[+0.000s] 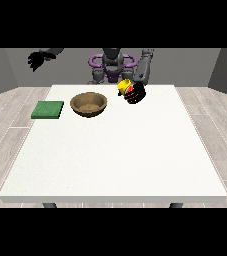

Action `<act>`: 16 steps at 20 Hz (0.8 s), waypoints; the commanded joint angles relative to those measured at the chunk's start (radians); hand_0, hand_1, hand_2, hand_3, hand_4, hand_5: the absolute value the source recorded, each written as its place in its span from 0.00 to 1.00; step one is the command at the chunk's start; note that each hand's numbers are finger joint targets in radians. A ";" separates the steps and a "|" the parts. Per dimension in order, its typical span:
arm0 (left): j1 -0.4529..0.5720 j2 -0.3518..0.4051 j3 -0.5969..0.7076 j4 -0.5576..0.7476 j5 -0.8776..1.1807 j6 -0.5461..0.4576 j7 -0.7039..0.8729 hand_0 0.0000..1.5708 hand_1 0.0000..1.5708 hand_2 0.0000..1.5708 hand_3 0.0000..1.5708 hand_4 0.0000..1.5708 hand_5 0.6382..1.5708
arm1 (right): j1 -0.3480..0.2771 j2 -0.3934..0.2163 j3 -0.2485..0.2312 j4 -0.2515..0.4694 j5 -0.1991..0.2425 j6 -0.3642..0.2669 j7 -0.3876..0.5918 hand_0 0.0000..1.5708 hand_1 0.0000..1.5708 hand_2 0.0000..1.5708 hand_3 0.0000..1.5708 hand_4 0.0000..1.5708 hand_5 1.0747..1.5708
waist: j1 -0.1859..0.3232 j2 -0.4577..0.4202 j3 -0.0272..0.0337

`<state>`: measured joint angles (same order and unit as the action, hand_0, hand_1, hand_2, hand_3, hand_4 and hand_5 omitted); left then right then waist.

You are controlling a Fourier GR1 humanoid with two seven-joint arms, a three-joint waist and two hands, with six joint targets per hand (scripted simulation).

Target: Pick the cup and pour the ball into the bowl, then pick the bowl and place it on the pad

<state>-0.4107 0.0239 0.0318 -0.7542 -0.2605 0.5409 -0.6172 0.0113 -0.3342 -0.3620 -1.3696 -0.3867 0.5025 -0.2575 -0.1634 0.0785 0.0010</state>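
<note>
A yellow cup [123,87] with a red patch hangs above the table's far side, just right of the bowl, tilted toward it. The hand at the view's right [136,94] is curled round it. The brown wooden bowl [89,104] stands on the table at the far left of centre, and I see nothing inside it. A flat green pad [48,110] lies near the table's left edge, left of the bowl. The hand at the view's left [35,60] is raised high beyond the table's far left corner, its fingers loosely spread. I cannot make out the ball.
The white table [115,155] stretches wide toward the camera. The robot's torso [112,65] stands behind the far edge. Wooden floor surrounds the table.
</note>
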 commanded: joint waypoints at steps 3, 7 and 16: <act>-0.146 0.036 -0.142 0.054 -0.248 0.132 0.318 0.84 0.84 1.00 1.00 0.78 0.98 | -0.066 -0.048 -0.017 0.050 -0.028 -0.033 0.119 0.00 0.00 0.00 0.00 0.33 1.00 | 0.021 -0.113 0.0017; -0.219 0.157 -0.245 0.151 -0.473 0.178 0.426 0.84 0.84 1.00 1.00 0.76 0.99 | -0.114 -0.068 -0.027 0.076 -0.016 -0.065 0.138 0.00 0.00 0.00 0.00 0.37 0.99 | 0.050 -0.105 0.0059; -0.428 0.046 -0.445 0.267 -0.820 -0.004 0.885 0.64 0.64 1.00 0.82 0.67 1.00 | -0.116 -0.049 -0.016 0.183 0.034 -0.133 0.184 0.00 0.00 0.00 0.00 0.41 0.99 | 0.134 -0.244 0.0008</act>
<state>-0.7698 0.1226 -0.3471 -0.5067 -0.9776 0.6374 0.1201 -0.0943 -0.3832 -0.3711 -1.2326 -0.3669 0.4067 -0.1011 -0.0775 -0.1122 0.0042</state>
